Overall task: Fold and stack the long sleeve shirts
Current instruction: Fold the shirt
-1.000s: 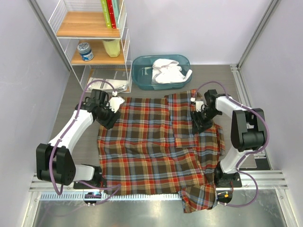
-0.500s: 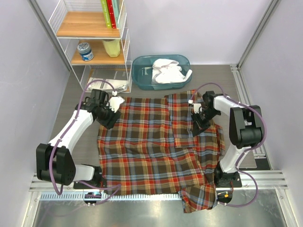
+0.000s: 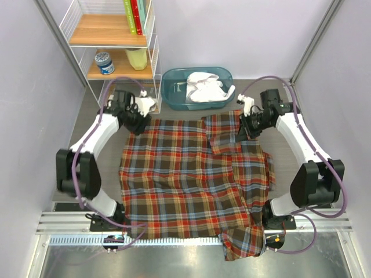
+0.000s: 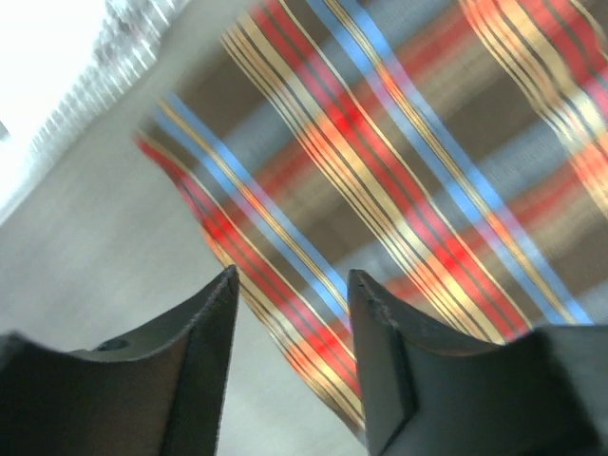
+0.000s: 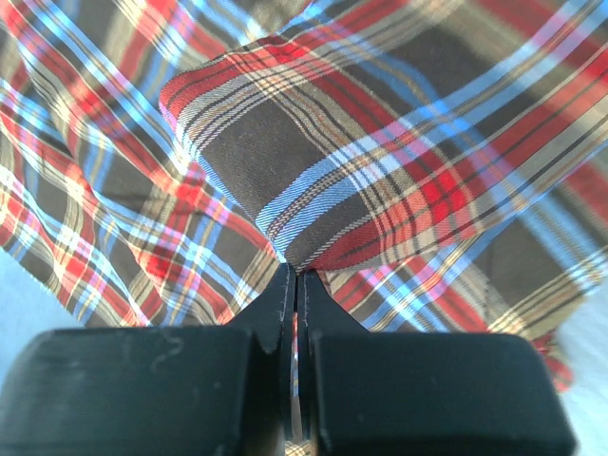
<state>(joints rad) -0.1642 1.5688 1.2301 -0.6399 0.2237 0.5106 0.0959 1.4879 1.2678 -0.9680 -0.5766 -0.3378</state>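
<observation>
1. The plaid flannel shirt [image 3: 191, 174] lay spread across the table [image 3: 108, 168] between the two arms. Its near corner hung over the table's front edge on the right. At the far right a flap of it was doubled over onto the body.
2. The right gripper [image 3: 242, 132] was at that flap. Its wrist view showed the gripper [image 5: 296, 285] pressed together on a raised peak of the plaid cloth [image 5: 313, 171].
3. The left gripper [image 3: 139, 119] hovered over the shirt's far left corner. In its wrist view the gripper [image 4: 293, 285] stood spread with nothing in it, the shirt's edge [image 4: 380, 190] and bare table below.
4. To my eye the step was folding the right side inward.
   - It would go best with the pinch kept firm and lifted only enough to clear the layer beneath.
   - The cloth should be carried straight toward the middle so the crease stays parallel to the shirt's side.
   - The left gripper would do well to take or pin its corner so the body did not drag along.
5. Beyond the shirt sat a teal bin [image 3: 171, 92] holding a crumpled white shirt [image 3: 206, 87], not yet folded.
6. To the far left stood a wire shelf [image 3: 98, 26] with upright books [image 3: 134, 14]. Its lower board held a small tin [image 3: 105, 62] and a yellowish container [image 3: 137, 58].
</observation>
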